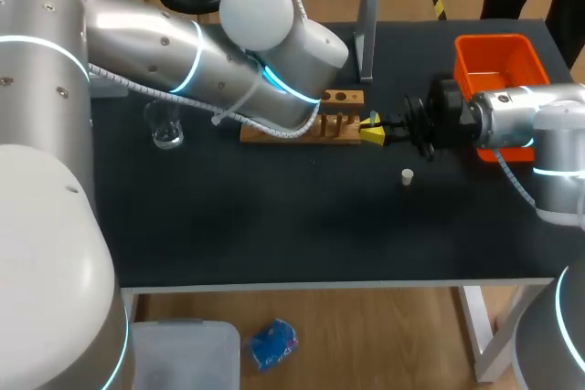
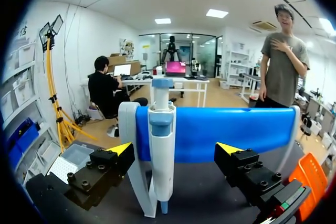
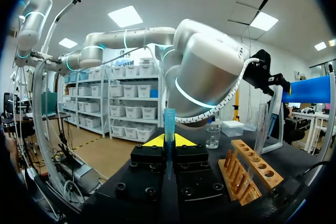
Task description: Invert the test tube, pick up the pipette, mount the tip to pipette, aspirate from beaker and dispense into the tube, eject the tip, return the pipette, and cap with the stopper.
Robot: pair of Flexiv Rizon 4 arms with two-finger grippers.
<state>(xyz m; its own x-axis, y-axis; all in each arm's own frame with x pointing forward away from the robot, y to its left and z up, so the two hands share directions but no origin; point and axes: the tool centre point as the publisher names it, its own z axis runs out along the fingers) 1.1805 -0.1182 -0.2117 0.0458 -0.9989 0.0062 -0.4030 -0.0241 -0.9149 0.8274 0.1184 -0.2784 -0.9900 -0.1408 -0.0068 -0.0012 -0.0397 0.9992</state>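
Right gripper (image 3: 169, 140): closed on upright translucent blue tip (image 3: 169, 121)
Left gripper (image 2: 175, 149): wide apart, empty
Pipette (image 2: 161, 153): white, blue-capped, hanging

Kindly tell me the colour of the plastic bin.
The plastic bin is orange, clearest in head view.

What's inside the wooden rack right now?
A clear test tube stands in the wooden rack toward its far end; the nearer holes look empty. In the head view the left arm covers the rack's left part.
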